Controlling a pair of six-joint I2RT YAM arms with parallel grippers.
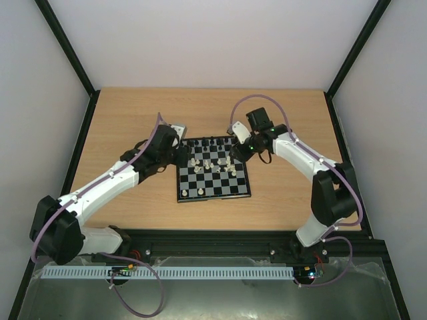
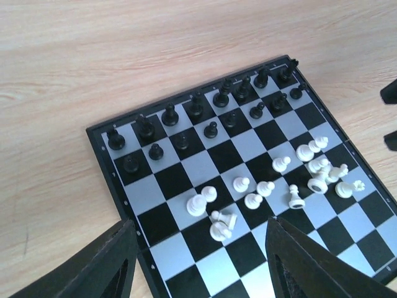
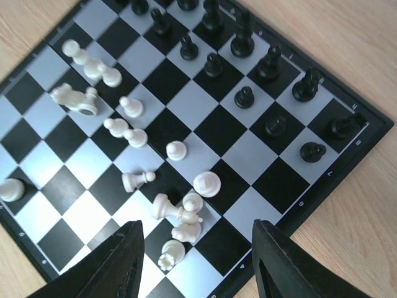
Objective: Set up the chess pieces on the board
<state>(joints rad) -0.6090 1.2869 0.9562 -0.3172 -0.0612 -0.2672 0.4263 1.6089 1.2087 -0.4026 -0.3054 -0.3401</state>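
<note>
White arms, black joints, purple cables

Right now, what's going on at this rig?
Two arms are setting up chess. The black pieces already stand in two rows along the far edge of the board. The white pieces are bunched mid-board, several tipped on their sides, not yet lined up in rows. The left gripper and right gripper both hover at the edges of the board, open and holding nothing.
</note>
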